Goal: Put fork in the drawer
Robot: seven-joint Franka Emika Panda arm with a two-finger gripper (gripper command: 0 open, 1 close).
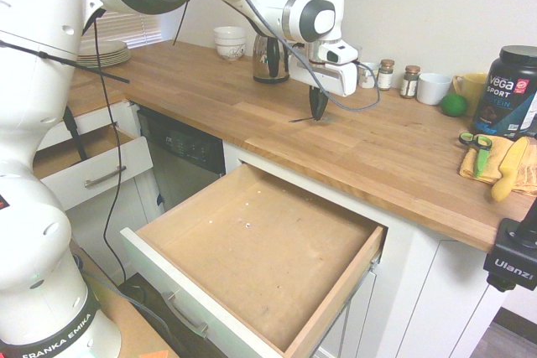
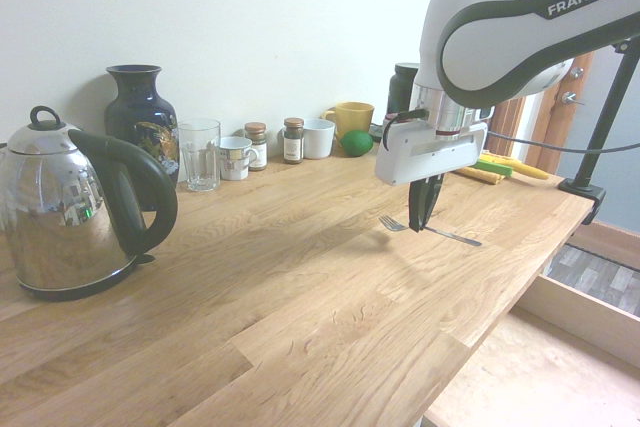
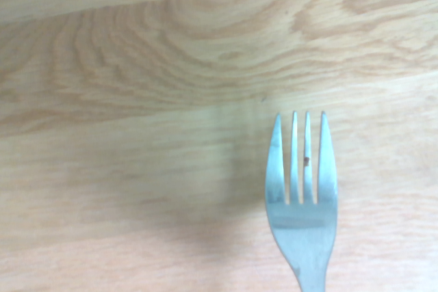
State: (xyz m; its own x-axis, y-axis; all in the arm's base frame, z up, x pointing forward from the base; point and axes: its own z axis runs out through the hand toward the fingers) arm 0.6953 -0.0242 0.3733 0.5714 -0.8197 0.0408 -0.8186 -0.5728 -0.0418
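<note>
The counter [image 1: 377, 153] is smooth wood with visible grain. Toward its back edge, the kettle [image 2: 68, 212] has glossy metal sides, and the fork [image 3: 302, 227] is smooth, shiny metal.
</note>
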